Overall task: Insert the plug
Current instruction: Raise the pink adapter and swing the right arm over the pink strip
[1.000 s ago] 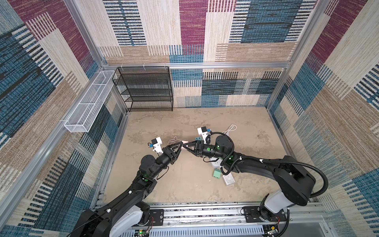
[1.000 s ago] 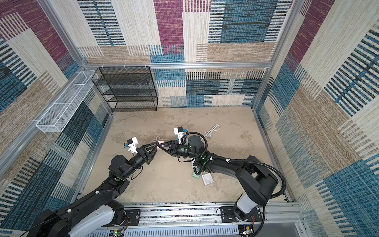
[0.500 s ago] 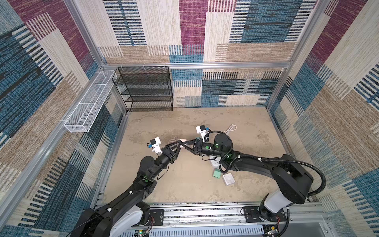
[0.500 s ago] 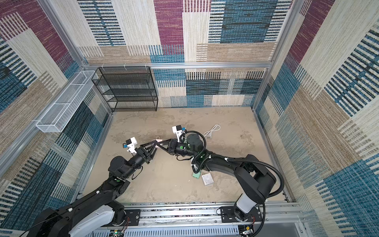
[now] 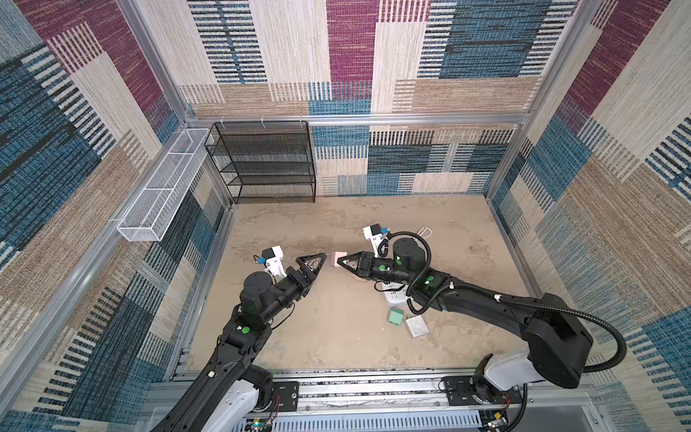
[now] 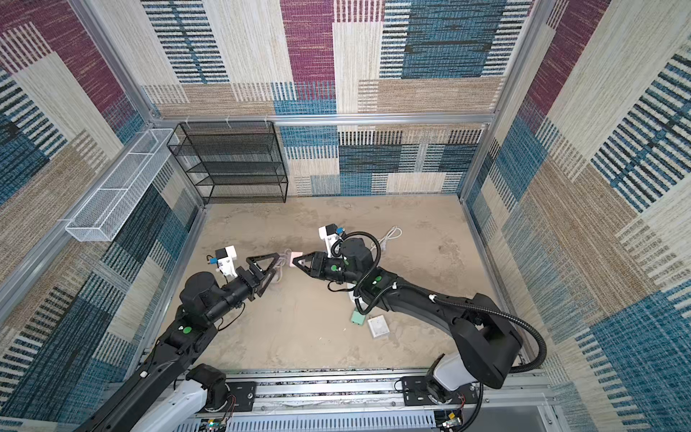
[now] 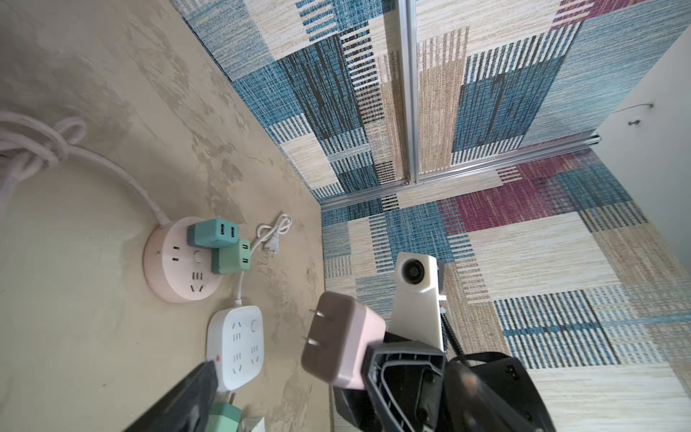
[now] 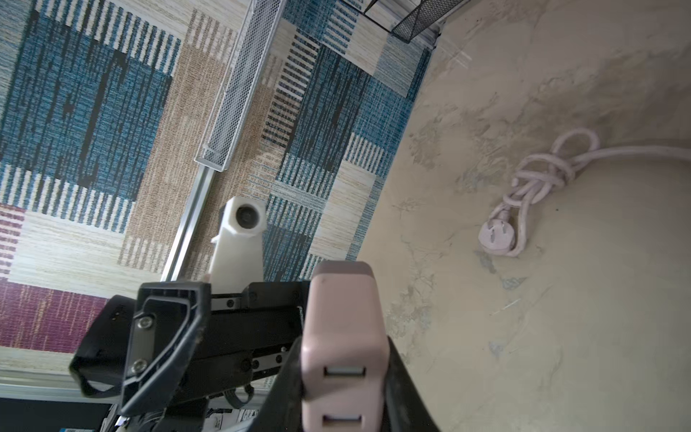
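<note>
Bright, even, diffuse light in both top views, faint soft shadows on the floor (image 5: 336,336), wall (image 5: 74,149) lines bowed toward picture edges, wrist views: close pink plug (image 8: 342,336) slightly soft, background sharp

Both top views look steeply down from overhead, sharing the whole worktop (image 5: 336,336). Each wrist camera, close behind its own pincer, faces the other: left pincer (image 5: 318,266), right pincer (image 5: 344,262). Both wrist views show the plug (image 7: 342,342) between them.
</note>
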You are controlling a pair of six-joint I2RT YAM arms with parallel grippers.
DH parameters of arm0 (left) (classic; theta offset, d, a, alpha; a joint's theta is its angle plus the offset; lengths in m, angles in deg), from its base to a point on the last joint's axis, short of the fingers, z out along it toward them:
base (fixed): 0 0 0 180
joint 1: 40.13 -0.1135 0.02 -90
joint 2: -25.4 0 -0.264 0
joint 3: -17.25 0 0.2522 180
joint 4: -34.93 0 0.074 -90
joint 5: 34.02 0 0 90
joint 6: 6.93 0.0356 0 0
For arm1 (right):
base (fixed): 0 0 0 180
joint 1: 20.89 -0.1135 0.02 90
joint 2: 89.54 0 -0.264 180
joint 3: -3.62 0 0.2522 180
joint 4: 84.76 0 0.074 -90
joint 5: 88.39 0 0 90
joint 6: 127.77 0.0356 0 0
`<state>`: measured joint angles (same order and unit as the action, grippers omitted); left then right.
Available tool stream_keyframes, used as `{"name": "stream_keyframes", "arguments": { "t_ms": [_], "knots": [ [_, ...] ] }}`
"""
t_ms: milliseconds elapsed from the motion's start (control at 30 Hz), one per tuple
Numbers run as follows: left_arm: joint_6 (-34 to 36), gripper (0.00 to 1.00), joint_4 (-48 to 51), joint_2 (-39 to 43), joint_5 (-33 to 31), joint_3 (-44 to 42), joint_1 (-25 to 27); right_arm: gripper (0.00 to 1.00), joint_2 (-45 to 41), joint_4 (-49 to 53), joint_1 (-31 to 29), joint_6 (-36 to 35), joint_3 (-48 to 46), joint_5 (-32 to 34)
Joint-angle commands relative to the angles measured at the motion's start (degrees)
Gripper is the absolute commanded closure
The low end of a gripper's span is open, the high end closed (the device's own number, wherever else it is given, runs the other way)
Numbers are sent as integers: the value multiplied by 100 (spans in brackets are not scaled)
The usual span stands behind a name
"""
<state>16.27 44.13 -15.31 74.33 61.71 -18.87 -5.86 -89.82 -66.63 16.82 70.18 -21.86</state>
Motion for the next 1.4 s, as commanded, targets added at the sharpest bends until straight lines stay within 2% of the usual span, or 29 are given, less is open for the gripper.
{"name": "stream_keyframes", "arguments": {
  "t_ms": [0, 133, 267, 433, 533, 633, 833, 967, 1367],
  "knots": [
    [1113, 0, 1932, -26, -167, 493, -92, 100, -147, 695, -6, -537, 147, 310],
    [1976, 0, 3256, -406, -499, 1232, -113, 100, -297, 1425, -7, -938, 427, 607],
    [2548, 0, 3955, -730, -883, 1552, -113, 100, -411, 2122, -10, -1242, 720, 1012],
    [2660, 0, 3542, -483, -976, 1214, -113, 100, -870, 2205, -10, -1334, 571, 1555],
    [2417, 0, 3374, -121, -1264, 958, -117, 100, -1087, 2132, -8, -1388, 435, 1569],
    [2369, 0, 3465, -3, -1342, 953, -131, 100, -1081, 2550, -9, -1578, 613, 1680],
    [2890, 0, 4479, -811, -1203, 1667, -139, 100, -651, 3735, -7, -2083, 1477, 1867],
    [3171, 0, 4542, -1195, -856, 1811, -140, 100, -295, 4515, -11, -2169, 2094, 2016],
    [3160, 1, 4420, -971, -1168, 1648, -139, 100, 694, 6248, -7, -2634, 3823, 2399]
  ]
}}
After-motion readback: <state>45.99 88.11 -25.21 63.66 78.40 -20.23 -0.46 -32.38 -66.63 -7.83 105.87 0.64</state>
